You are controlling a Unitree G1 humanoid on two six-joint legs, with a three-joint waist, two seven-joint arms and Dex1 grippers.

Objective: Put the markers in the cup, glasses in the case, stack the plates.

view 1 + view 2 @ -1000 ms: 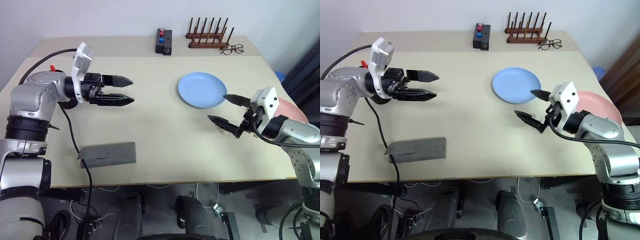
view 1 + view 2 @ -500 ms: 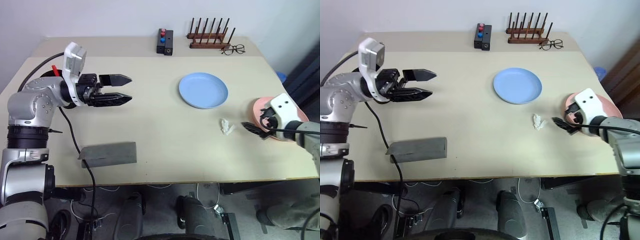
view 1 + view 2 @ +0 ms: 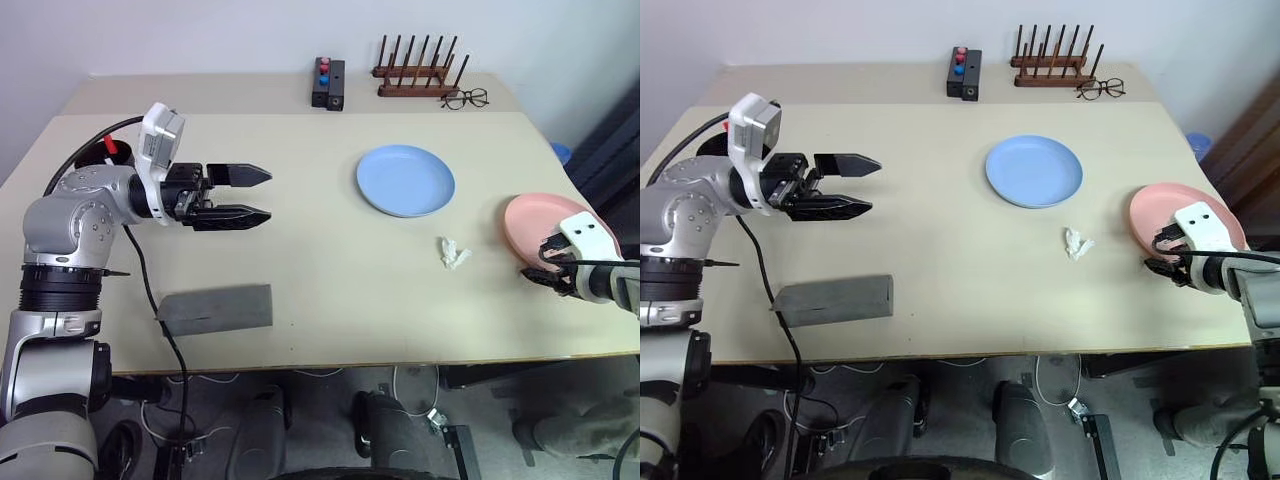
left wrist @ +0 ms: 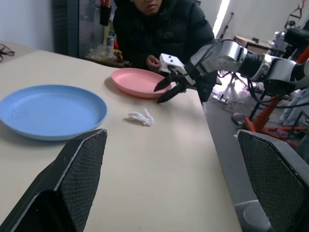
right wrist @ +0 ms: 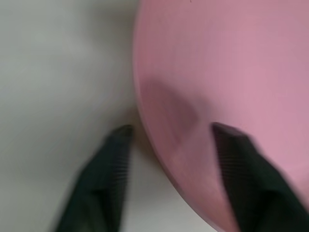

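Here the right claw (image 3: 1162,262) straddles the near rim of the pink plate (image 3: 1170,208), fingers parted, not clamped. The blue plate (image 3: 1034,170) lies well apart from it on the bench (image 3: 940,240). The left claw (image 3: 862,185) hovers released.

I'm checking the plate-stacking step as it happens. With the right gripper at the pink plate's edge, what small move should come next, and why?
Probably close the right gripper on the near rim of the pink plate. One finger is over the plate and the other over the table, so the jaws straddle the rim but stand apart. The blue plate lies flat, ready to take it.
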